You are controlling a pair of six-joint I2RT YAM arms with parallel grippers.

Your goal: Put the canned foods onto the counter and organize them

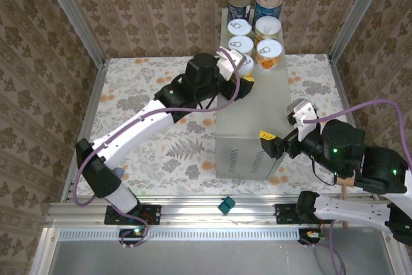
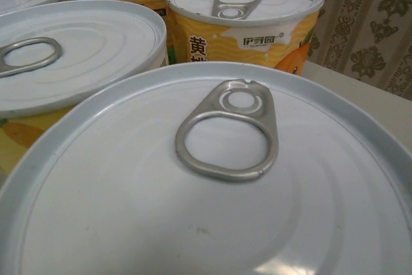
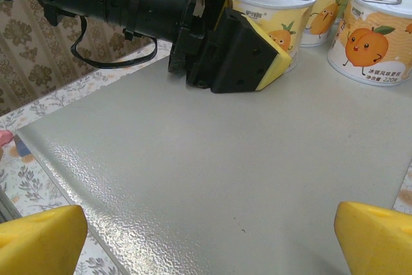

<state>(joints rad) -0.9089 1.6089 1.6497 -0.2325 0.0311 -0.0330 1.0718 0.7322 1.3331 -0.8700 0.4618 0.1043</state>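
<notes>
Canned foods [image 1: 269,49]: standing grouped at the far end of the table [image 3: 193,159]. Judged rigid, weighty and slick-walled; gripping across the label wall is looking safest.
Left pincer [image 1: 243,72]: sitting beside one short can [image 3: 273,11], clasp untellable.
Right pincer [image 1: 283,125]: gaping wide, carrying nothing.

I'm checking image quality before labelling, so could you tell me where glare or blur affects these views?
Left wrist: the nearest can lid is soft toward the bottom edge, with a pale reflection there. Right wrist: the yellow fingertips are blurred, the counter sharp. Top external: evenly lit, sharp.
</notes>
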